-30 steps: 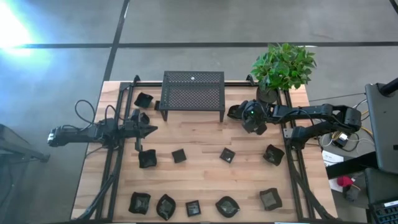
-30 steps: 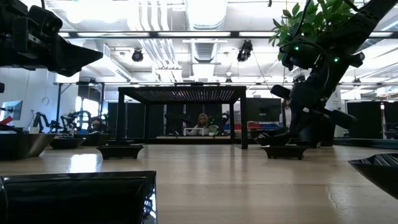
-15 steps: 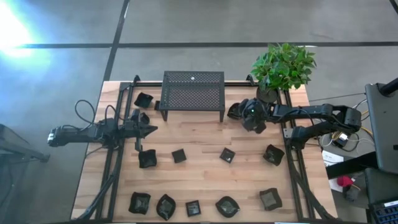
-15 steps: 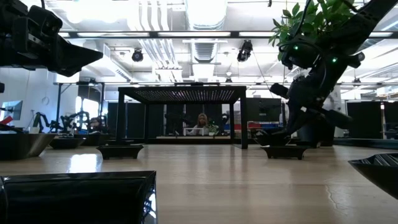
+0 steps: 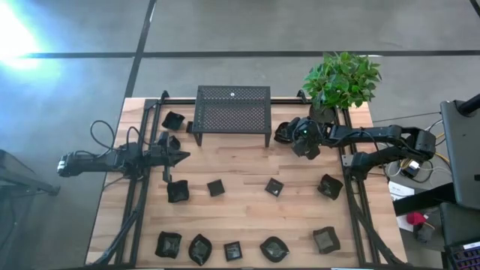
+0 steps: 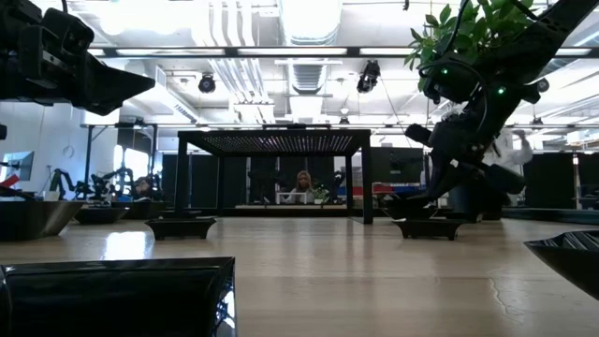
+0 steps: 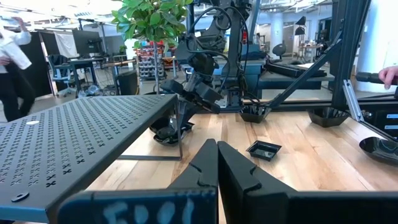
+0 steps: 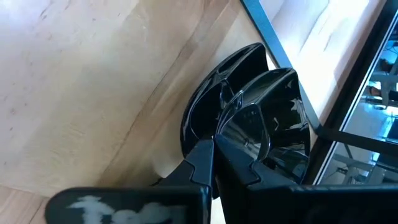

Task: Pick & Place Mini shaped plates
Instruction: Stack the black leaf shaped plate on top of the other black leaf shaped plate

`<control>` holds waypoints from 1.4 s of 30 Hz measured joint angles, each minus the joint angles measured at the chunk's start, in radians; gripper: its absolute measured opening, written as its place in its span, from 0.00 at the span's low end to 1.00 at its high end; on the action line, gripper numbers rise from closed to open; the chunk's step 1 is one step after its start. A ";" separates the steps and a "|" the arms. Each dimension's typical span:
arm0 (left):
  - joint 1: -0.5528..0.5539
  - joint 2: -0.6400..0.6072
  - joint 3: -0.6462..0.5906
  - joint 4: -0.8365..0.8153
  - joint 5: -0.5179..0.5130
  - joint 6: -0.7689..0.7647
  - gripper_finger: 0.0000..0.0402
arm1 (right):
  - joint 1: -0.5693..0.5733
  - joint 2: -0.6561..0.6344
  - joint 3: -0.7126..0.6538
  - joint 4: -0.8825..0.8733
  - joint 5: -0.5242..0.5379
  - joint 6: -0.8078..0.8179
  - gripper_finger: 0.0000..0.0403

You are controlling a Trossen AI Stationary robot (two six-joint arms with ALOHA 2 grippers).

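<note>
Several tiny glossy black plates lie on the wooden table, among them one in the middle and a row near the front edge. My right gripper is shut on one plate just right of the black mesh stand. The right wrist view shows this plate close up and tilted. My left gripper is shut and holds nothing. It hovers over the table's left side, beside another plate. My right gripper pinches the plate's rim between its two fingers, coming slanting down from the table's right side. The plate sits tilted in the hold. I cannot tell whether its lower edge still touches the table.
The black mesh stand is at the far middle and a potted plant at the far right corner. Metal frame rails run along both table sides. Bare wood lies between the stand and the middle plates. A person walks in the room beyond.
My right gripper has shifted slightly toward the far edge and the stand, tipping a little more, and the plate has gone with it. My left arm has kept still.
</note>
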 joint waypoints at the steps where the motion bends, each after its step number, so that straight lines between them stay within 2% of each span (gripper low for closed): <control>1: 0.000 0.000 0.000 0.000 0.000 0.000 0.00 | 0.000 0.000 0.000 0.000 -0.009 0.000 0.02; 4: 0.000 0.000 0.000 0.000 0.000 0.000 0.00 | -0.005 0.000 0.000 0.000 -0.041 0.001 0.02; 42: 0.000 0.000 0.000 0.000 0.000 0.000 0.00 | -0.006 0.001 0.000 -0.006 -0.066 0.012 0.02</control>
